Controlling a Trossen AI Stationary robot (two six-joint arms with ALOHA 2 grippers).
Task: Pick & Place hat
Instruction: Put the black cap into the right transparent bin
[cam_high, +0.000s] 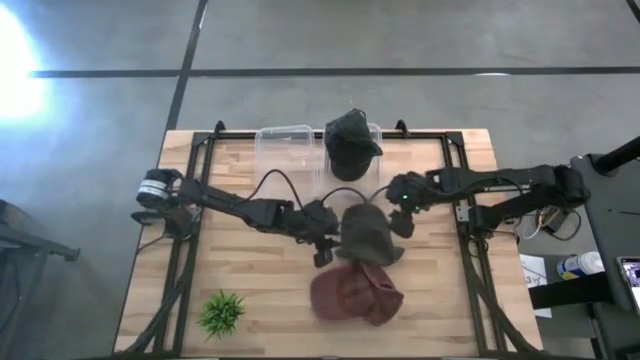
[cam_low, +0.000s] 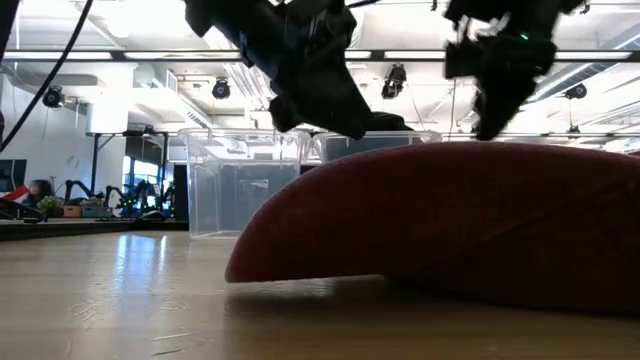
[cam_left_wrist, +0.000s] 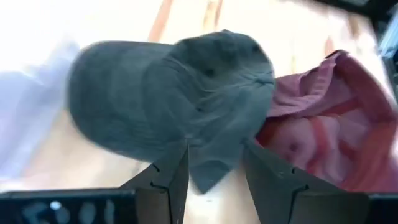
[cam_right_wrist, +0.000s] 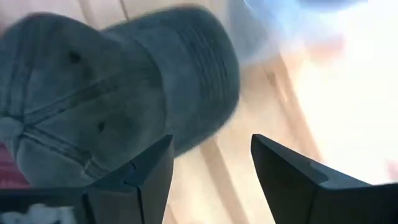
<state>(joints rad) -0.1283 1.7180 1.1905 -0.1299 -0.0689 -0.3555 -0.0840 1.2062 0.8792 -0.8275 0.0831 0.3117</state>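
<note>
Both grippers, left (cam_high: 327, 240) and right (cam_high: 403, 222), hang part open, holding nothing, flanking the grey-green cotton cap (cam_high: 366, 235) at nine and three. Looks dropped onto the dark red cloth hat (cam_high: 355, 293) at six

No text, label, brand, number or sign can be read in any view. In the left wrist view a few pale marks show on the dark body of the left gripper (cam_left_wrist: 214, 180), too blurred to make out as letters or digits. At the far right edge of the high view, a small white-and-blue container (cam_high: 578, 264) beside the table carries a label that is too small to read.
</note>
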